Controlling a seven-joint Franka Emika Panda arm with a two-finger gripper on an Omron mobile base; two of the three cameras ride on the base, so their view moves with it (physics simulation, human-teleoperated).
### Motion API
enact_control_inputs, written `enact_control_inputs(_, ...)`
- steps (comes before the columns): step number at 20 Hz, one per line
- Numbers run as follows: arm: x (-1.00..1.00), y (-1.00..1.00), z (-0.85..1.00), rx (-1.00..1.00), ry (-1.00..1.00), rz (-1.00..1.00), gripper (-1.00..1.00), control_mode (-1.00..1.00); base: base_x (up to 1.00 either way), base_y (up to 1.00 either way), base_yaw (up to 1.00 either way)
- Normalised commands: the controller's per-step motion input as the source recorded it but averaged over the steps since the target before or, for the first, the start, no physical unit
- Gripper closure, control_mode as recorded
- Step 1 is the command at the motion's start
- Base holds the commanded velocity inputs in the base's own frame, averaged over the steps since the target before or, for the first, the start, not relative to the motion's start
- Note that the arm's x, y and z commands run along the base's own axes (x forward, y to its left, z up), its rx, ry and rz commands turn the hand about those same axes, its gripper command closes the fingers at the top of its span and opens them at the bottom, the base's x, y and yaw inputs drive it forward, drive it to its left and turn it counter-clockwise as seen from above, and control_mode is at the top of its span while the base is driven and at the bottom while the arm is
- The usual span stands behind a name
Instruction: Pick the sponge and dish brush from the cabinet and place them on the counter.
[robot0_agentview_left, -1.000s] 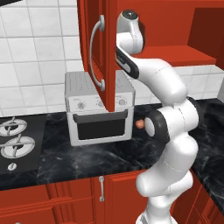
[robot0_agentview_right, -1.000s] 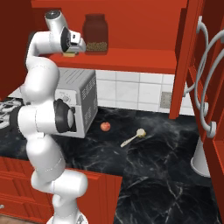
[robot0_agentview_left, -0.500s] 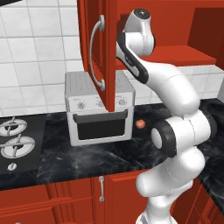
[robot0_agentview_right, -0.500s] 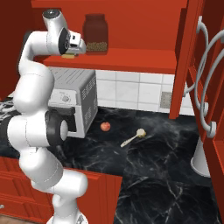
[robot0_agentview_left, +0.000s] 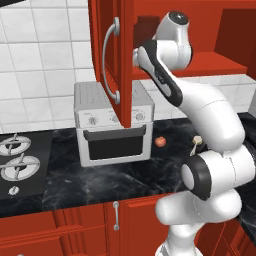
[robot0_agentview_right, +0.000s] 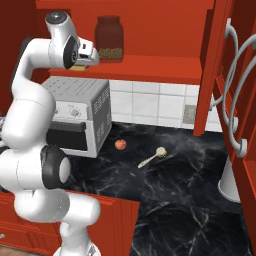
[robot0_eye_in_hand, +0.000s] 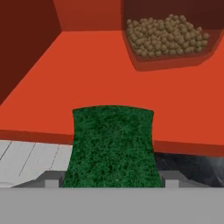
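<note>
The gripper (robot0_eye_in_hand: 112, 183) pinches the sponge (robot0_eye_in_hand: 110, 146), its green scrub face spread between the two light grey tips in the hand view, the jaws standing wide on its flanks; the sponge hangs over the front lip of the red shelf (robot0_eye_in_hand: 78, 78) of the cabinet (robot0_agentview_right: 150, 65), with white tile and a sliver of black marble showing below the edge; from the right base view the gripper (robot0_agentview_right: 88, 56) sits just beside the jar (robot0_agentview_right: 109, 38) of brown pellets, so the withdrawal, as I judge it, should run straight back along the shelf, away from the jar, before any drop; once clear of the lip and of the open door (robot0_agentview_left: 112, 60), the arm can lower toward the counter (robot0_agentview_right: 180, 175), choosing bare marble right of the toaster oven (robot0_agentview_right: 82, 115); keep off the small red fruit (robot0_agentview_right: 120, 144) and the dish brush (robot0_agentview_right: 152, 157), which already lies on the marble; release only when the sponge rests flat; further back stand the tiled wall and its outlet (robot0_agentview_right: 189, 114).
</note>
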Motion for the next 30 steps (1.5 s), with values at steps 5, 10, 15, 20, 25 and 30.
enact_control_inputs(5,-0.42,-0.23,-0.04,0.0,-0.03,0.0,1.0,-1.0,0.0,0.0,0.0)
enact_control_inputs(10,-0.34,-0.33,-0.06,0.0,-0.01,0.0,1.0,-1.0,0.0,0.0,0.0)
enact_control_inputs(15,-0.18,-0.31,-0.12,-0.01,0.0,0.01,1.0,-1.0,0.0,0.0,0.0)
enact_control_inputs(20,-0.04,-0.35,-0.24,-0.02,0.01,0.01,1.0,-1.0,0.0,0.0,0.0)
enact_control_inputs(25,-0.07,-0.46,-0.33,-0.02,0.04,0.0,1.0,-1.0,0.0,0.0,0.0)
enact_control_inputs(30,-0.12,-0.38,-0.3,-0.03,0.04,0.0,1.0,-1.0,0.0,0.0,0.0)
